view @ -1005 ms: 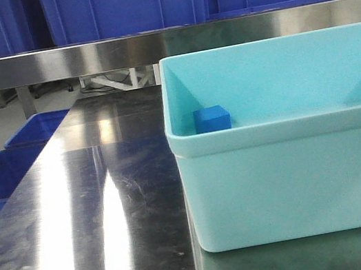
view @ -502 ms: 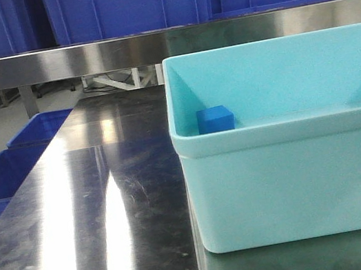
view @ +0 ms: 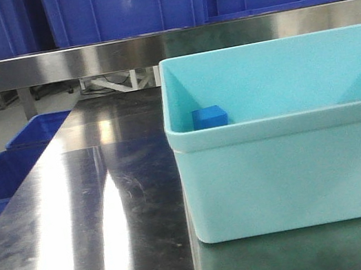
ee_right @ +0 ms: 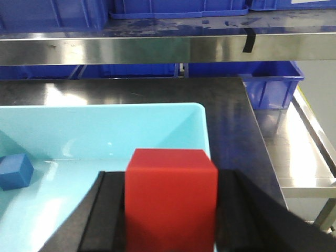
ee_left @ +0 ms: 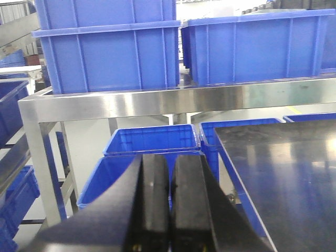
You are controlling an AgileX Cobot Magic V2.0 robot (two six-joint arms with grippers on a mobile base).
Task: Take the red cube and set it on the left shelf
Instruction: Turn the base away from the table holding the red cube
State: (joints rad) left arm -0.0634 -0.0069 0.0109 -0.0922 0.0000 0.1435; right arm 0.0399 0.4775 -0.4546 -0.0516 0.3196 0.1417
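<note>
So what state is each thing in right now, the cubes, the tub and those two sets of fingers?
Red cube, gripped between the right fingers.
Right fingers, shut on the red cube.
Left fingers, shut, holding nothing.
Turquoise tub, upright, open-topped, on the table.
Blue cube, lying loose inside the tub.

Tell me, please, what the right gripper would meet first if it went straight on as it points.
Probably the far wall of the turquoise tub, since the right gripper, shut on the red cube, points into it; depth is unclear.
</note>
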